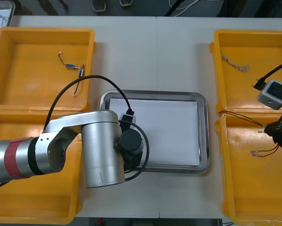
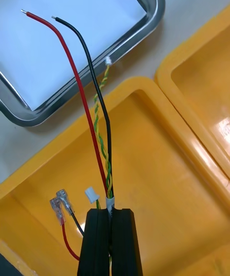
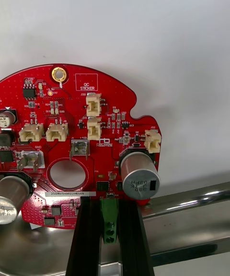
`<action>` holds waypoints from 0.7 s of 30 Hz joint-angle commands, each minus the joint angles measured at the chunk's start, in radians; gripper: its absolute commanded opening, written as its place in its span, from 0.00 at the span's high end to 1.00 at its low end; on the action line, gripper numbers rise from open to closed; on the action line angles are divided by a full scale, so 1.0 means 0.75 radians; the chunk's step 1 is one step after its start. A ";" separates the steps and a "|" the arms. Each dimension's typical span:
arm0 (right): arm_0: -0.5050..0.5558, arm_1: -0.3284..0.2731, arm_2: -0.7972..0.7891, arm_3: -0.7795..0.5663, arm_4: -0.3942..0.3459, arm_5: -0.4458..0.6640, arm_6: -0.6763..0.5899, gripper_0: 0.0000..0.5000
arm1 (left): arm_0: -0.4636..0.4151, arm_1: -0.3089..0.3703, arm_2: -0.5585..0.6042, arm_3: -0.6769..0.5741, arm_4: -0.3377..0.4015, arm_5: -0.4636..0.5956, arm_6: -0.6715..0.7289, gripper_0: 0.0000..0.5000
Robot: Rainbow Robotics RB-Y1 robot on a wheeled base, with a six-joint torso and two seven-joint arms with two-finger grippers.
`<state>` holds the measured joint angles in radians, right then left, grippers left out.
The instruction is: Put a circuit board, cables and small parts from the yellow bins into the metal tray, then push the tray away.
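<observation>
Red board in L end effector | cables in R end effector

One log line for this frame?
left hand shut on circuit board at metal tray rim | right hand shut on cables over near-right yellow bin

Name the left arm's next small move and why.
Probably lower and open the left gripper: it grips the round red circuit board by its green connector, over the white inside of the shiny metal tray. The right gripper, shut on a red, black and yellow-green cable bundle above its yellow bin, can follow.
</observation>
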<state>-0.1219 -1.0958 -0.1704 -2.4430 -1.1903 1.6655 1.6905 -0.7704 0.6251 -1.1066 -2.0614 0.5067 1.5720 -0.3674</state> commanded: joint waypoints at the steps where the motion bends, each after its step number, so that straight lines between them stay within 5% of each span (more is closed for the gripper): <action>1: -0.118 -0.091 0.107 -0.034 -0.008 0.005 -0.023 1.00 | -0.047 -0.042 -0.024 0.000 -0.015 -0.022 0.107 1.00; 8: -0.261 -0.124 0.276 -0.034 0.010 0.007 -0.041 1.00 | -0.047 -0.050 -0.024 0.016 -0.019 -0.061 0.136 0.99; 15: -0.408 -0.124 0.452 -0.034 0.037 0.007 -0.064 1.00 | -0.047 -0.060 -0.028 0.051 -0.027 -0.096 0.159 0.74; 17: -0.451 -0.122 0.495 -0.036 0.037 0.007 -0.068 1.00 | -0.047 -0.060 -0.028 0.055 -0.027 -0.098 0.165 0.57; 21: -0.525 -0.124 0.573 -0.032 0.037 0.007 -0.076 1.00 | -0.047 -0.062 -0.028 0.059 -0.031 -0.098 0.179 0.00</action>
<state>-0.4508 -1.1518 0.2154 -2.4435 -1.1723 1.6661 1.6735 -0.7704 0.6071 -1.1084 -2.0121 0.4959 1.5093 -0.3144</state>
